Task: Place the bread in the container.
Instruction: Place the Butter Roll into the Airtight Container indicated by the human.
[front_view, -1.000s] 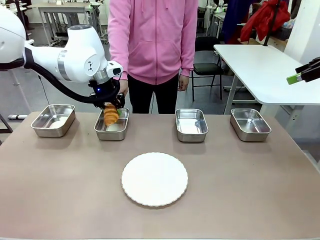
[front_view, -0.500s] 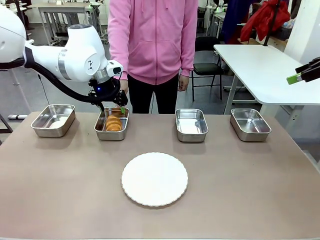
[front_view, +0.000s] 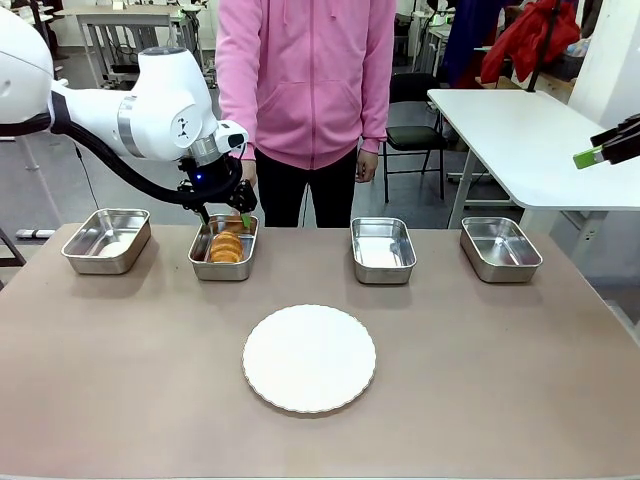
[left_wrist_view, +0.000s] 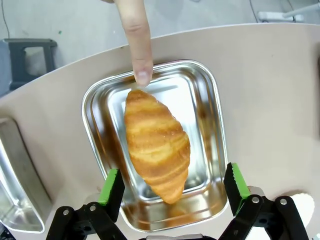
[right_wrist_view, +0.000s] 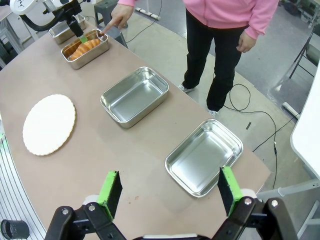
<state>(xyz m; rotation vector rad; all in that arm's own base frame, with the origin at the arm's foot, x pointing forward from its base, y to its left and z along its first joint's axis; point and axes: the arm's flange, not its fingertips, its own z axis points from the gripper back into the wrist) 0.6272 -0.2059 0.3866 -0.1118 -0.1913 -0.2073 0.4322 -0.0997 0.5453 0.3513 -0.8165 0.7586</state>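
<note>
Steel pans are ranged along the table's (front_view: 120, 400) far edge, four in all. From the left: an outer pan (front_view: 106, 240); the container (front_view: 223, 248), in which the bread (front_view: 227, 246) is laid lengthwise; two further pans, and a white plate (front_view: 309, 358) at the table's middle. In the left wrist view the golden, ridged croissant has a person's finger (left_wrist_view: 139, 42) just short of its tip, and the left gripper (left_wrist_view: 172, 185) is seen spread apart above it, holding nothing. The right gripper (right_wrist_view: 169, 191) is likewise parted, beyond the right edge.

Left gripper (left_wrist_view: 170, 187) jaws spread wide — empty, right gripper (right_wrist_view: 167, 192) open — raised aside
</note>
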